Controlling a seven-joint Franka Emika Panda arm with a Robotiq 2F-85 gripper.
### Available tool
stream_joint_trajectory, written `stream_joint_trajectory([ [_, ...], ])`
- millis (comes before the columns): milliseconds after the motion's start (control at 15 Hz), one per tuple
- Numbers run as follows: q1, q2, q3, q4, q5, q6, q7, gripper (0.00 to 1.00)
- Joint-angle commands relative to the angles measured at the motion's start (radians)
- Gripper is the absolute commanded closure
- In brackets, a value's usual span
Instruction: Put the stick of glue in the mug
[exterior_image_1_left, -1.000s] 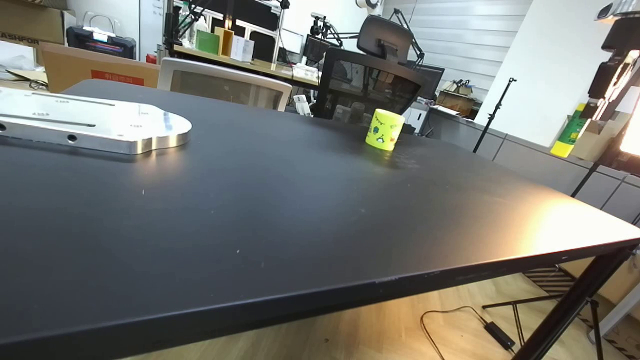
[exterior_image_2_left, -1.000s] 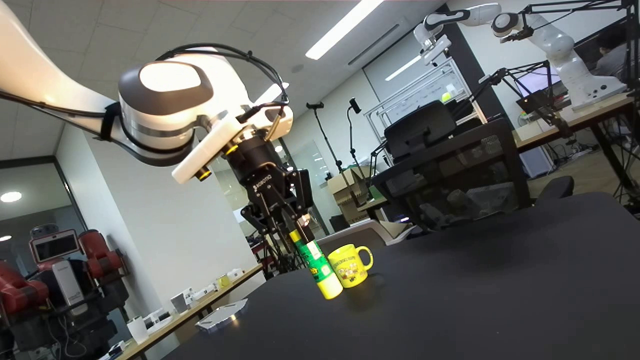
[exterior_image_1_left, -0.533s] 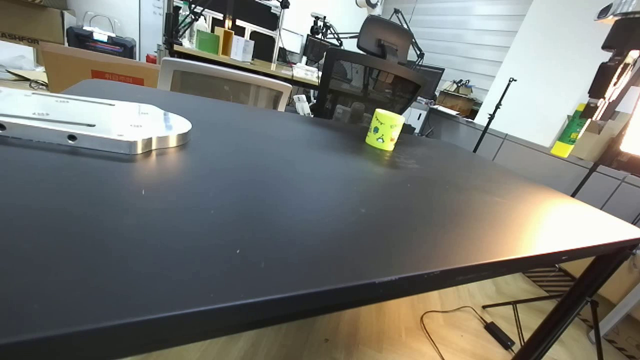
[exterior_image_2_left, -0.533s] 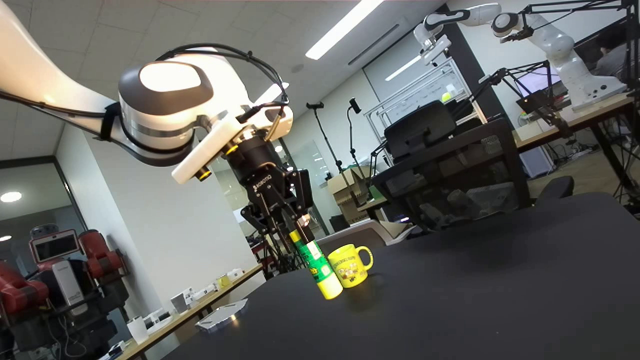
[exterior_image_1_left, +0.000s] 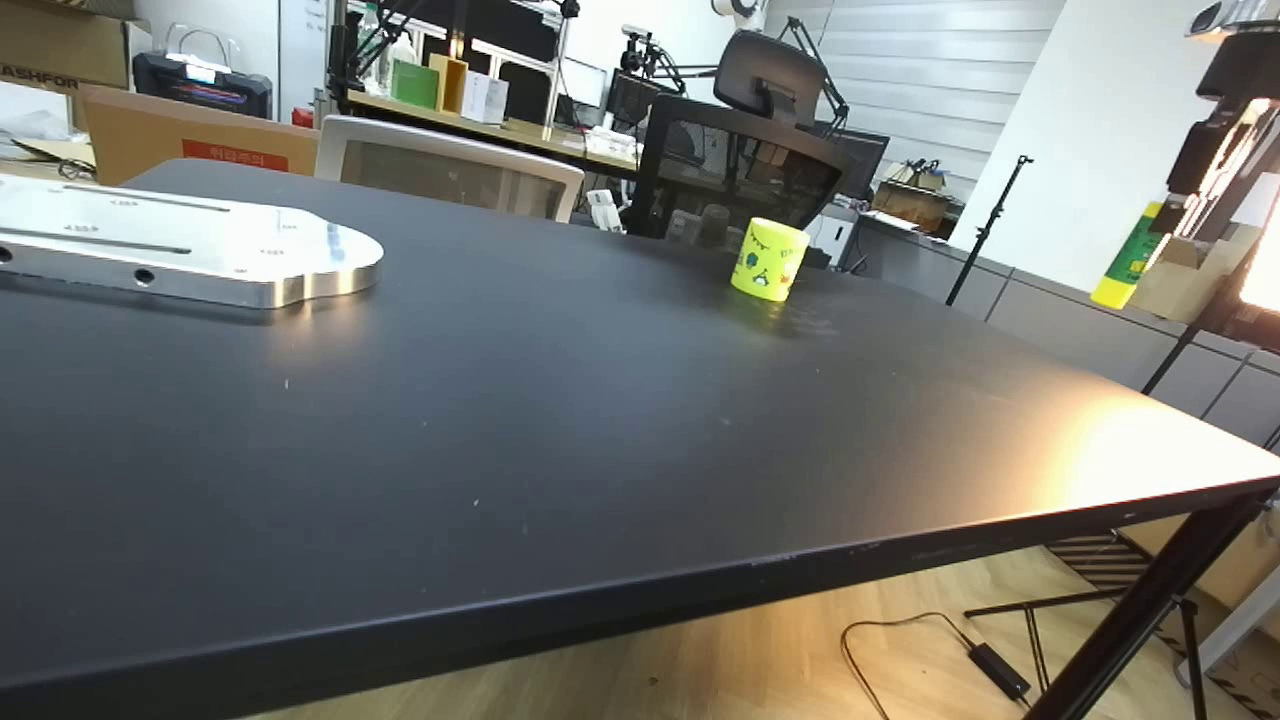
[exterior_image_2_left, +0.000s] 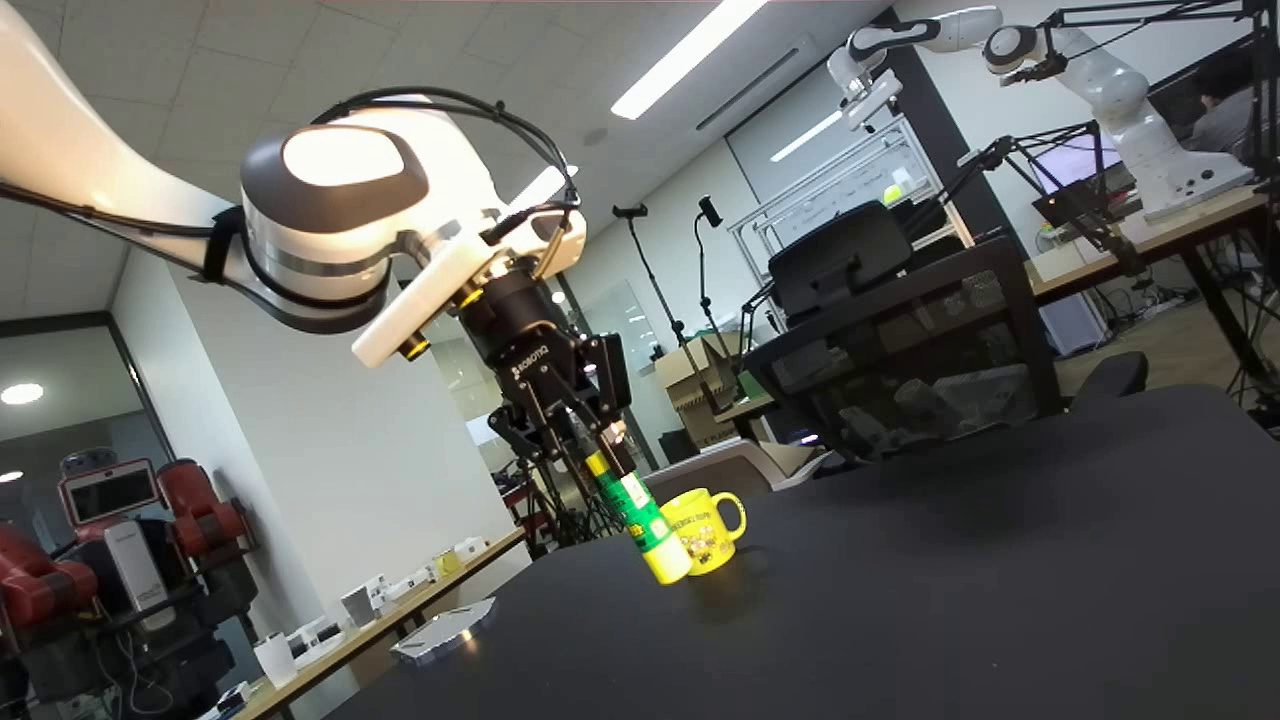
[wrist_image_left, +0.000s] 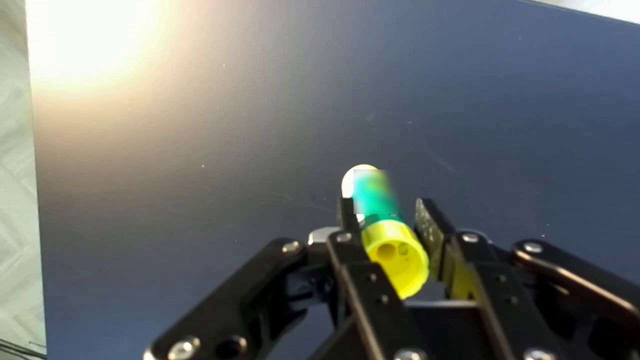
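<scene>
The stick of glue (exterior_image_2_left: 638, 512) is green in the middle with yellow ends. My gripper (exterior_image_2_left: 612, 458) is shut on it near its upper end and holds it tilted above the table. In the wrist view, the stick of glue (wrist_image_left: 392, 245) lies between the two fingers of the gripper (wrist_image_left: 385, 205), its hollow yellow end towards the camera. The lime-yellow mug (exterior_image_1_left: 770, 260) stands upright on the table, well away from the held stick (exterior_image_1_left: 1128, 258). In an exterior view, the mug (exterior_image_2_left: 712, 535) is partly hidden behind the stick's lower end, its handle to the right.
The black table (exterior_image_1_left: 560, 420) carries a silver metal plate (exterior_image_1_left: 180, 250), which also shows in an exterior view (exterior_image_2_left: 445, 632). Office chairs (exterior_image_2_left: 920, 350) stand beyond the table edge. A thin black stand (exterior_image_1_left: 990, 230) rises behind the table.
My gripper has moved slightly with the stick of glue in it: left and up in an exterior view, right and up in an exterior view. The mug has not moved.
</scene>
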Motion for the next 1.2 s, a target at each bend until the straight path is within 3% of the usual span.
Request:
stream_joint_trajectory([
  [0,0.022,0.047,0.009,0.083,-0.005,0.014,0.040,0.92],
  [467,0.056,0.169,0.051,0.298,0.030,0.004,0.029,0.92],
  [733,0.075,0.270,0.100,0.443,0.094,0.027,0.030,0.92],
  [1133,0.105,0.417,0.179,0.669,0.145,-0.030,0.031,0.92],
])
